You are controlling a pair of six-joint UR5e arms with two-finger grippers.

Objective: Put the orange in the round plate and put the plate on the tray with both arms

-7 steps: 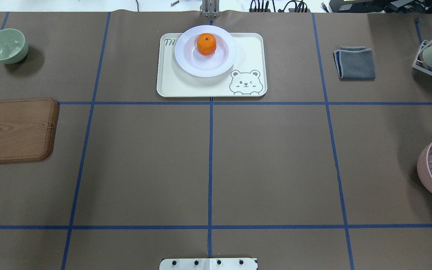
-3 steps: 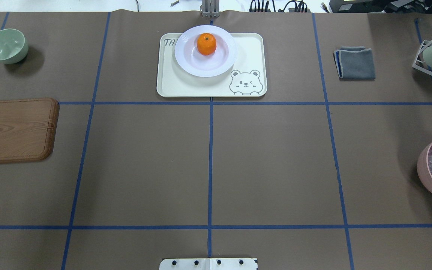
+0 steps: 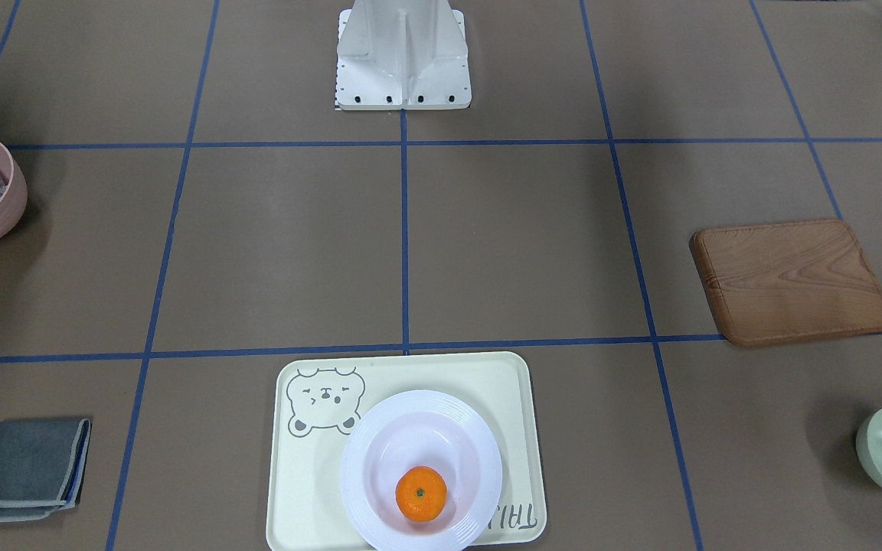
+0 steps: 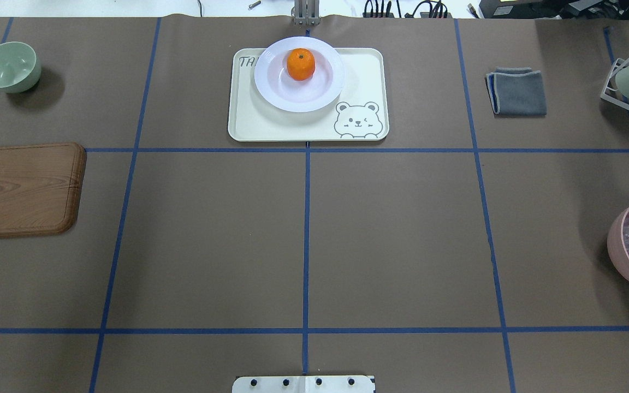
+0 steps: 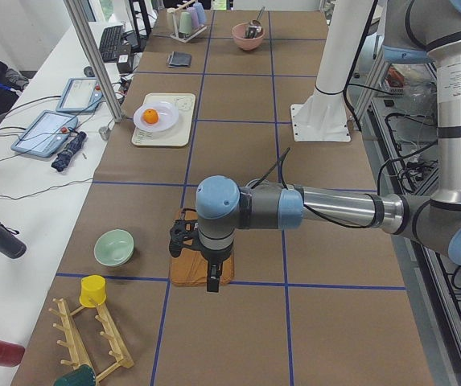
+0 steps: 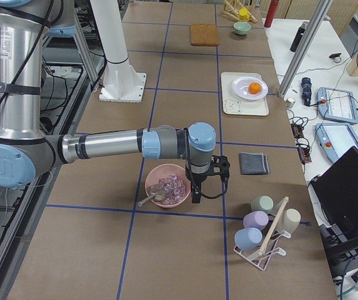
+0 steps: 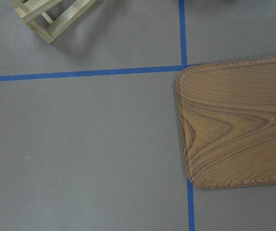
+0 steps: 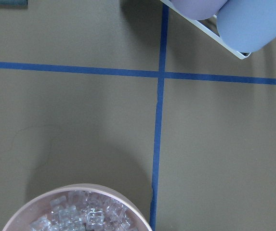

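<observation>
Robot lab: tape-gridded table [image 4: 402, 234], pedestal [image 3: 403, 53], tablets [image 5: 43, 133].

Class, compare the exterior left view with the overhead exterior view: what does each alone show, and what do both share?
Only exterior left shows the left arm, the left gripper by the wooden board, and a yellow cup. Only the overhead view shows the bear drawing on the tray clearly. Both show the orange in the round plate on that tray.

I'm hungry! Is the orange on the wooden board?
No, the orange sits in the white plate on the tray, away from the wooden board.
</observation>
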